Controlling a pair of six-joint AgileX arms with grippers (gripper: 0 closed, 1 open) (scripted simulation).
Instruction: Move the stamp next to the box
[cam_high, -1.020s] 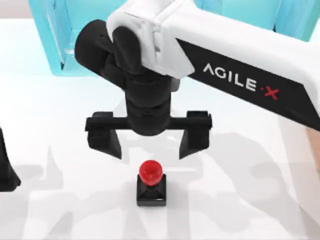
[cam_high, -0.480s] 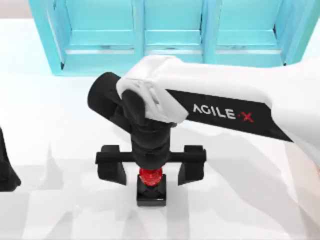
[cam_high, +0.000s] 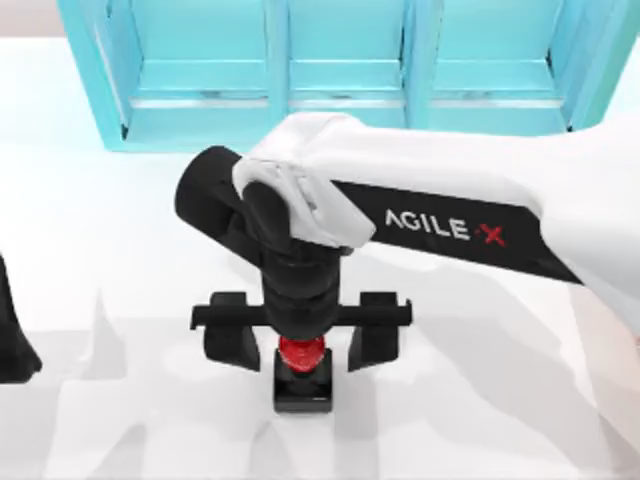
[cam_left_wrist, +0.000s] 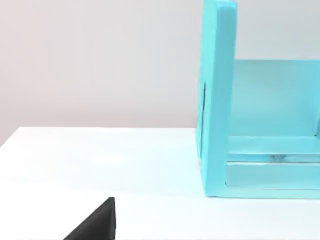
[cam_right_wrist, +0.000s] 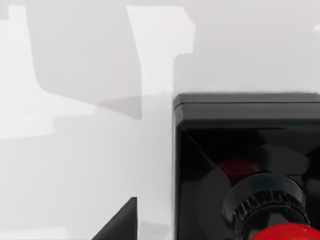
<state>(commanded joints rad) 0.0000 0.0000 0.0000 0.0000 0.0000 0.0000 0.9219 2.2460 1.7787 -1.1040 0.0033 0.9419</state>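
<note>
My right gripper (cam_high: 302, 340) is hanging directly over the stamp (cam_high: 302, 375), fingers spread wide on either side of its glossy red knob and touching nothing. The stamp's square black base is sitting on the smooth white table (cam_high: 480, 420), well in front of the blue shelf (cam_high: 340, 80), with bare room all around it. My left gripper (cam_high: 12, 340) is sitting parked far left of the stamp; I cannot tell its state.

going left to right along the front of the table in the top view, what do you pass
left gripper parked at the left edge → left finger of the right gripper → stamp → its other finger
</note>
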